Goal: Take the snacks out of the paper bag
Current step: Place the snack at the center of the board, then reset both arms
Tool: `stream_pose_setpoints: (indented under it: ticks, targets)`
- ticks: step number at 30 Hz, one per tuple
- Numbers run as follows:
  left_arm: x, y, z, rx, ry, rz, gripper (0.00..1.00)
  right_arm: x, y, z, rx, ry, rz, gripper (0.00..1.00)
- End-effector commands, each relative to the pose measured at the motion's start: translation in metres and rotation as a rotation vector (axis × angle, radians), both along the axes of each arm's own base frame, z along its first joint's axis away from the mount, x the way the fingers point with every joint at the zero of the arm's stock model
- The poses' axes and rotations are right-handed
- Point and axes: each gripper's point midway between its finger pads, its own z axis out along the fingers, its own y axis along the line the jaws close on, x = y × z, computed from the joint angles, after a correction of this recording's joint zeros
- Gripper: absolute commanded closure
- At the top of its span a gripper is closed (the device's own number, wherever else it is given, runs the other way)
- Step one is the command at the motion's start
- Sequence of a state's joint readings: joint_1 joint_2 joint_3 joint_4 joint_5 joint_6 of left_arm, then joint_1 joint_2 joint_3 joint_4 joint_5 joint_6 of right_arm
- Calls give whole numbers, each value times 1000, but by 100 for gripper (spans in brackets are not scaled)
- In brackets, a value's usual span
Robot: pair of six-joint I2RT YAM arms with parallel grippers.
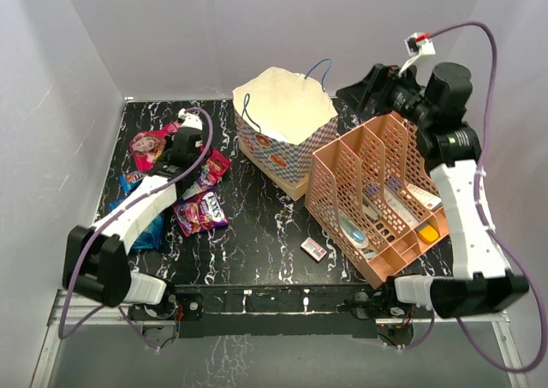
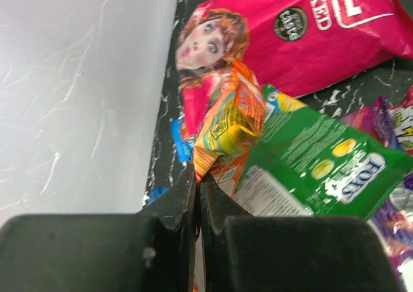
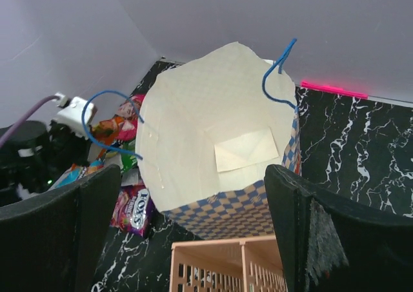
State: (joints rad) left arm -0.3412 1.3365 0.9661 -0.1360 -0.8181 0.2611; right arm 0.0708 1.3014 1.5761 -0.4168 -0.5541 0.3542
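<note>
My left end effector (image 2: 196,187) pinched tight on orange candy packet (image 2: 226,121), pink chip bag (image 2: 310,40) and green Fox's packet (image 2: 316,169) just beyond it on tabletop (image 2: 384,79). Right end effector (image 3: 190,182) wide apart, holding nothing; paper bag (image 3: 213,111) right below looks empty, so only this drop seems left

black marbled table (image 1: 257,242) | left: snacks (image 1: 201,210) | centre: paper bag (image 1: 287,114) | right: peach rack (image 1: 360,191) | front: small box (image 1: 313,249)

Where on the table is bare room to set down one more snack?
The widest bare patch is front centre, bordered by the purple packets, the paper bag, the small box and the near edge. The left side is crowded: snacks overlap around the left claw, shut on an orange packet. The peach rack fills the right.
</note>
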Motion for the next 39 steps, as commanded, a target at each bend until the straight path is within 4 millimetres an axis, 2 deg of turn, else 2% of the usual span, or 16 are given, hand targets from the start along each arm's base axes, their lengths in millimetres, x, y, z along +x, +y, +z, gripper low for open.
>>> stream_pose_setpoints:
  ticks: [1,4,5,7,10,13,14,16,19,22,25,27,32,35,39]
  targets:
    - [25,-6,-8,-31,-44,49,100,-42,-13,15,-78,-113,-35,2]
    - [27,-16,-30,-109,17,58,100,-63,-24,13,-105,-150,-98,2]
    - [26,-18,-34,-125,26,59,97,-74,-29,16,-111,-173,-122,1]
    - [25,-21,-35,-156,31,61,84,-83,-38,14,-121,-186,-172,1]
    - [20,-30,-24,-233,22,37,61,-92,-50,9,-129,-185,-240,2]
    - [15,-44,2,-360,-11,9,37,-96,-59,6,-143,-179,-294,2]
    - [13,-49,15,-404,-31,-6,32,-98,-60,7,-150,-179,-304,2]
    - [9,-60,53,-503,-109,-55,26,-103,-63,12,-160,-174,-320,1]
    - [1,-82,128,-656,-292,-225,19,-115,-65,29,-171,-193,-332,2]
    - [-19,-101,204,-765,-520,-439,10,-129,-69,47,-190,-242,-359,2]
    - [-51,-111,268,-810,-700,-622,7,-144,-80,68,-200,-293,-418,2]
    - [-67,-116,297,-795,-746,-711,5,-155,-87,82,-196,-315,-446,2]
    - [-103,-121,346,-703,-816,-820,2,-190,-99,126,-145,-391,-492,2]
    - [-122,-117,370,-682,-882,-849,2,-208,-106,150,-98,-435,-524,2]
    - [-133,-105,387,-692,-950,-821,2,-221,-105,173,-41,-516,-515,2]
